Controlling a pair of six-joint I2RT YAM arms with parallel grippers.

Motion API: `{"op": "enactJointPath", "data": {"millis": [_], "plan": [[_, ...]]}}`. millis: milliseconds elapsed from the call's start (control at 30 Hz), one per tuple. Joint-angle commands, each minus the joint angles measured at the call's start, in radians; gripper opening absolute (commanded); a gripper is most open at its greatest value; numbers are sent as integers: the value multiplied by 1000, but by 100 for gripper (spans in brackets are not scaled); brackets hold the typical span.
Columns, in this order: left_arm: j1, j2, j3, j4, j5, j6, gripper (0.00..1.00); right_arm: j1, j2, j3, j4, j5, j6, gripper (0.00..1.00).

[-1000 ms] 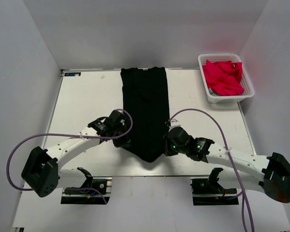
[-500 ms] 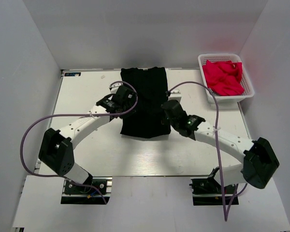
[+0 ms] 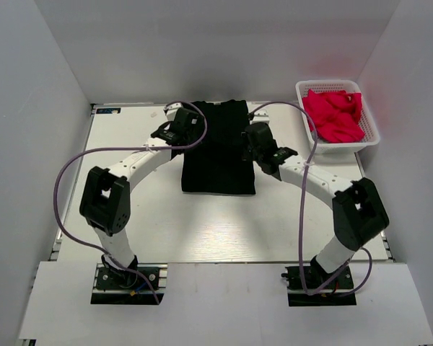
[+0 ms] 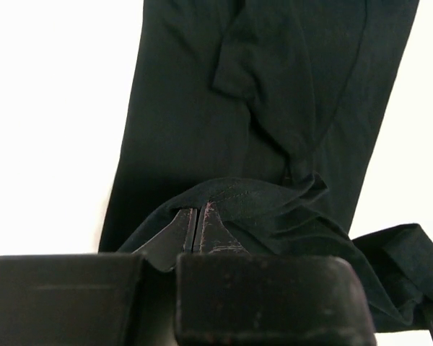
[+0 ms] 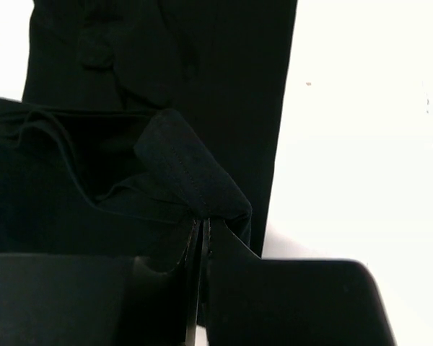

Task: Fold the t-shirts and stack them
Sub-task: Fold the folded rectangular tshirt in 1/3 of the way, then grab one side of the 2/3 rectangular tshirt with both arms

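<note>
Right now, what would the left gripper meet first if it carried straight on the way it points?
Probably the black shirt: the left gripper pinches a fold of it, and more of it lies flat just ahead, though depth is unclear.

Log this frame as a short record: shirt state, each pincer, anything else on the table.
shirt: black shirt, a narrow strip mid-table
left pincer: shut on shirt hem, left side
right pincer: shut on shirt hem, right side
fold: hem pinched at both sides, not released
basket: white, far right corner, holds red cloth
</note>
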Motion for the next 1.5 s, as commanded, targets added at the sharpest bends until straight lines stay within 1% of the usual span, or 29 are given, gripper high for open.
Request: {"op": "enactJointPath", "data": {"millis": [0, 167, 233, 267, 300, 333, 367, 400, 433, 467, 500, 533, 600, 667, 700, 733, 767, 800, 833, 867, 933, 967, 1000, 1067, 1100, 1200, 1333, 1433, 1467], "plan": [[35, 24, 86, 43, -22, 43, 0, -29, 52, 80, 70, -66, -48, 0], [62, 141, 134, 125, 13, 104, 0, -74, 176, 132, 132, -100, -72, 0], [71, 190, 178, 125, 22, 124, 0, -97, 252, 203, 115, -100, -73, 0], [82, 236, 212, 125, 13, 124, 6, -104, 312, 258, 101, -114, -59, 0], [82, 259, 212, 125, 13, 124, 11, -105, 313, 258, 95, -119, -59, 0], [93, 277, 238, 138, 13, 141, 20, -124, 345, 285, 99, -126, -58, 6], [104, 294, 238, 159, 13, 150, 52, -132, 362, 310, 113, -132, -61, 11], [104, 308, 249, 190, 13, 164, 71, -141, 395, 329, 109, -104, -53, 20], [114, 340, 281, 207, 22, 178, 90, -157, 426, 367, 109, -102, -52, 52], [127, 359, 310, 207, 33, 189, 100, -164, 452, 411, 87, -112, -50, 62], [127, 377, 391, 172, 33, 189, 100, -177, 463, 439, 83, -147, -52, 72], [139, 408, 432, 103, 42, 189, 100, -187, 486, 511, 52, -169, -85, 90], [148, 408, 482, 60, 65, 189, 100, -194, 486, 540, 0, -221, -95, 90], [148, 367, 465, 49, 88, 189, 100, -197, 449, 521, -20, -247, -110, 90], [148, 341, 407, 49, 99, 189, 100, -192, 433, 502, -26, -257, -113, 90], [148, 312, 369, 49, 119, 189, 100, -192, 391, 417, -29, -314, -110, 90], [148, 278, 280, 49, 119, 189, 100, -190, 345, 384, -31, -330, -92, 90], [148, 205, 229, 49, 146, 177, 100, -190, 295, 307, -25, -348, -85, 90], [148, 166, 177, 49, 160, 176, 100, -189, 267, 268, -25, -423, -82, 90], [135, 126, 67, 73, 180, 163, 100, -187, 217, 155, -22, -437, -50, 90], [124, 14, -44, 101, 235, 149, 100, -189, 140, 82, -13, -494, -36, 90], [124, -12, -149, 140, 276, 140, 100, -190, 71, -28, -6, -502, -9, 90], [124, -38, -196, 154, 325, 124, 100, -192, 52, -56, 6, -510, -3, 90], [124, -90, -301, 173, 337, 114, 100, -192, 18, -157, 12, -513, 28, 90], [124, -91, -328, 182, 356, 100, 100, -192, -24, -176, 15, -513, 31, 90], [115, -91, -386, 182, 378, 91, 100, -190, -54, -251, 40, -533, 65, 90], [115, -42, -428, 193, 369, 71, 80, -193, -20, -288, 70, -574, 86, 90], [115, 0, -440, 216, 369, 71, 73, -192, 27, -282, 107, -588, 90, 90], [115, 12, -440, 216, 378, 61, 67, -190, 41, -277, 115, -589, 93, 90]]}}
